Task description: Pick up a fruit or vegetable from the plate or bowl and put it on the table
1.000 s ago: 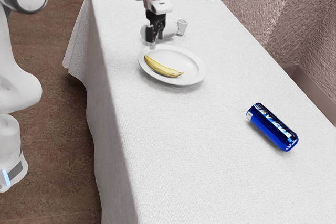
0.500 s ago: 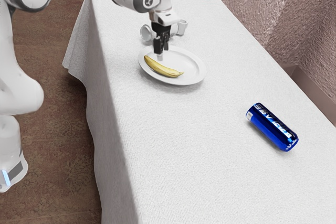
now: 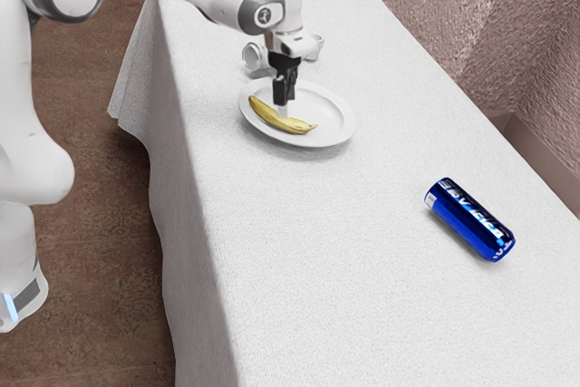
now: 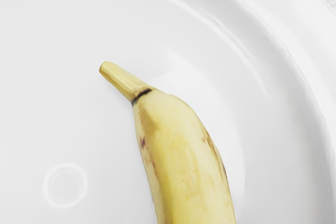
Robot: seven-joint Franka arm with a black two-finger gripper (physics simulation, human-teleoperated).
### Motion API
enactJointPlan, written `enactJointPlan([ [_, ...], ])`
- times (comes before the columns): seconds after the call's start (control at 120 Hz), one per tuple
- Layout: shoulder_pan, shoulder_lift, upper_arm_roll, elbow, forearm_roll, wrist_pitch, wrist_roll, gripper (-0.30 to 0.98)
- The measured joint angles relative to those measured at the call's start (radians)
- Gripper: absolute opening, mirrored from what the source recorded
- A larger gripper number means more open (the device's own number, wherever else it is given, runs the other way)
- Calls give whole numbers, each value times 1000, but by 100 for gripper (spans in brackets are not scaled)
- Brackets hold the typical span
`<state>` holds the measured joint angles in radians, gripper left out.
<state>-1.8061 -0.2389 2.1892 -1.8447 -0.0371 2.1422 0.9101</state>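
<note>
The jaws, open or closed I cannot tell, hang low over mid-banana. In the exterior view its ends lie at ten and four o'clock, on the plate; farther, at four, a blue can.

Brown floor, pinkish wall (quite rough)

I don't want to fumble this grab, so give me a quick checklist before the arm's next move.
1. Banana lies on the plate: ok.
2. Gripper is down near the banana: ok.
3. Gripper touches the banana: cannot tell.
4. Blue can is well away from the plate: ok.
5. Banana is on the table itself: not ok.
</note>
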Motion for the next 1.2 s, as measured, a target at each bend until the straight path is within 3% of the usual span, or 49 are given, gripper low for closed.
enactJointPlan([
  [0.367, -27, -24, 16, 0, 4, 9, -35, 69],
  [0.6, -94, -34, 79, 0, 4, 18, -51, 69],
  [1.2, -97, -57, 93, -3, 13, 49, -73, 69],
])
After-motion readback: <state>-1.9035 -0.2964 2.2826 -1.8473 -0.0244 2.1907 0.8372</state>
